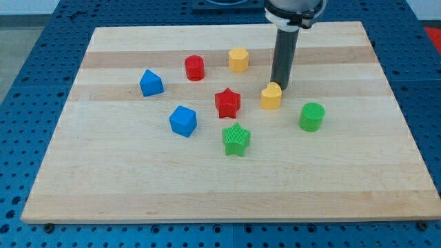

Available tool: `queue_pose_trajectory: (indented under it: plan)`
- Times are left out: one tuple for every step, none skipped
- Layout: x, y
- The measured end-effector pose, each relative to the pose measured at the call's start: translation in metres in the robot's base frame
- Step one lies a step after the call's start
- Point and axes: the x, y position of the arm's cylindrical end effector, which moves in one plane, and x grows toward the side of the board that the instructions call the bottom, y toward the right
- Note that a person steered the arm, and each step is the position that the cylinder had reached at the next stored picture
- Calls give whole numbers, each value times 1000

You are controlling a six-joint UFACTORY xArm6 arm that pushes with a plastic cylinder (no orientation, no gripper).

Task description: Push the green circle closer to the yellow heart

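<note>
You have no jaws here, only my tip (280, 87) resting just behind the yellow heart (271, 96), while the green circle (311, 117) sits near its lower right, apart, so the 1 push remains.

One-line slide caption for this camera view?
Tip sits just behind the yellow heart; the green circle waits to the heart's lower right.

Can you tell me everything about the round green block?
The green circle block is a short upright cylinder that looks like ridged plastic, bright green all over, with a flat round top. It stands on the pale wooden board toward the view's right, alone, with nothing touching it. The yellow heart block sits up and to its left, across a small gap. My tip is beside that heart, not the circle.
</note>
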Motion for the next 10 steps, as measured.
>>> queue_pose_trajectory:
  plan:
    - [26,28]
    - [61,15]
    - [85,-27]
    - [126,-13]
    - [136,21]
    - [124,30]
    - [119,51]
    - [111,65]
    - [95,54]
    - [88,41]
